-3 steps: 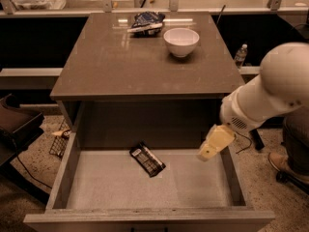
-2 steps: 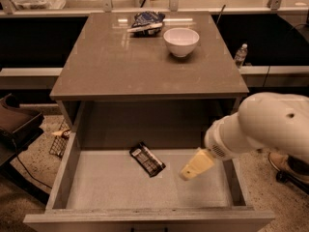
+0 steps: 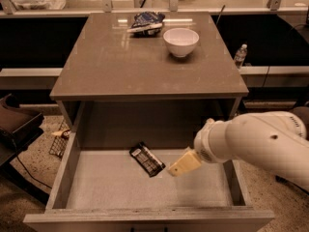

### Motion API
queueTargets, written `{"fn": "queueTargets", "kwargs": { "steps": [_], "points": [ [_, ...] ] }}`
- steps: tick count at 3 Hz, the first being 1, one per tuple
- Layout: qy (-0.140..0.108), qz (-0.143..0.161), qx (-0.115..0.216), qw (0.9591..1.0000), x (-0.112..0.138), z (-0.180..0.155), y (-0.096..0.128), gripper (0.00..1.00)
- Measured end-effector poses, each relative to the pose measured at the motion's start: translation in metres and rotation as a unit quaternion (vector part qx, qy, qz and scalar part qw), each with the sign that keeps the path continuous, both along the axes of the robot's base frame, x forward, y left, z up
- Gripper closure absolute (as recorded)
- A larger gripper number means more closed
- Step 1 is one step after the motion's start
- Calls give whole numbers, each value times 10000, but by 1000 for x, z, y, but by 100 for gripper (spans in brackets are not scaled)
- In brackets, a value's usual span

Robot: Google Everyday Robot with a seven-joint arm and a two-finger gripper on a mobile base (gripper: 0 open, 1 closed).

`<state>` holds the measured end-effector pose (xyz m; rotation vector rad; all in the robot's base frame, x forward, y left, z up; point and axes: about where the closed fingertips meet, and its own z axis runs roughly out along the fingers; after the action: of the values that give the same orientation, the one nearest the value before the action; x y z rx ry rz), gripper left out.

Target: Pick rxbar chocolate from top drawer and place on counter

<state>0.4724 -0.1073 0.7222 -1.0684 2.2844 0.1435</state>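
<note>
The rxbar chocolate [image 3: 147, 158] lies flat on the pale floor of the open top drawer [image 3: 72, 158], near the middle, slanted. My gripper [image 3: 181, 165] hangs over the drawer just to the right of the bar, its tan tip pointing down-left toward it and close to the bar's near end. The white arm reaches in from the right. The counter [image 3: 111, 66] is the glossy grey-brown top above the drawer.
A white bowl [image 3: 181, 41] and a blue-and-white snack bag [image 3: 146, 22] sit at the back of the counter. A water bottle [image 3: 240, 56] stands on the ledge to the right. A dark chair [image 3: 17, 122] is at the left.
My gripper and arm have moved left and down into the drawer, from its right wall to just beside the bar. The bar has not moved.
</note>
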Motion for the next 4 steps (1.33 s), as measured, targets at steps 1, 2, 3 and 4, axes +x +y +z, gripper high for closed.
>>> {"fn": "queueTargets", "kwargs": {
  "steps": [1, 2, 3, 4],
  "points": [
    [221, 196, -104, 9995, -1, -19, 24, 0],
    [837, 499, 84, 9952, -1, -74, 81, 0],
    [1111, 638, 217, 9915, 0, -99, 113, 0],
    [1304, 624, 334, 9889, 8, -127, 138, 18]
  ]
}}
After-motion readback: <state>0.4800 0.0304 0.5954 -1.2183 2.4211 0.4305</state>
